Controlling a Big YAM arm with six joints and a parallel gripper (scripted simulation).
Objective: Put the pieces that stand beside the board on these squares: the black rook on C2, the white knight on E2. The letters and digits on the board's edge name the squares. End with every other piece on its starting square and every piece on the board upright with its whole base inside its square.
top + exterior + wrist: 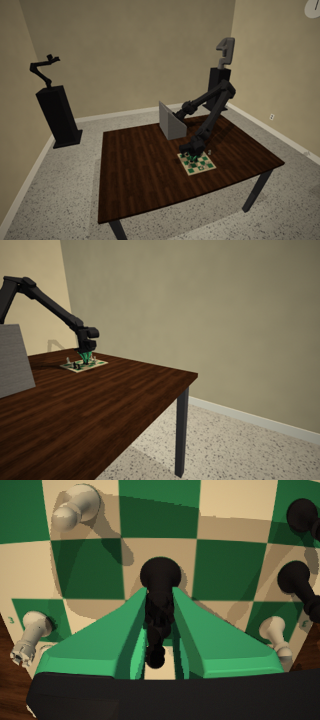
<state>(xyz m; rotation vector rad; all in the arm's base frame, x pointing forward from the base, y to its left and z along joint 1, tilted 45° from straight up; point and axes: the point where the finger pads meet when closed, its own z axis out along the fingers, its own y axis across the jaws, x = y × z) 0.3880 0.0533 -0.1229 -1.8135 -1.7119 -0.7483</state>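
My gripper [192,157] [86,360] [159,598] has green fingers pointing down low over the board [189,173] [77,371] [237,500]. It is shut on the black rook [160,574], held upright with its base over C2 in the wrist view. Whether the base touches the square cannot be told. The rook's top is hard to make out between the fingers. Another black piece [155,658] stands close behind it, partly hidden by the rook and the fingers. The white knight [209,152] [68,360] stands on the table beside the board.
In the wrist view a white pawn [77,507] stands in row 1, a white rook [33,635] in row 3 at the left and a white piece [275,635] in row 3 at the right. Two black pieces [302,515] [294,577] stand on the right edge column. A grey panel [171,126] [14,361] stands behind.
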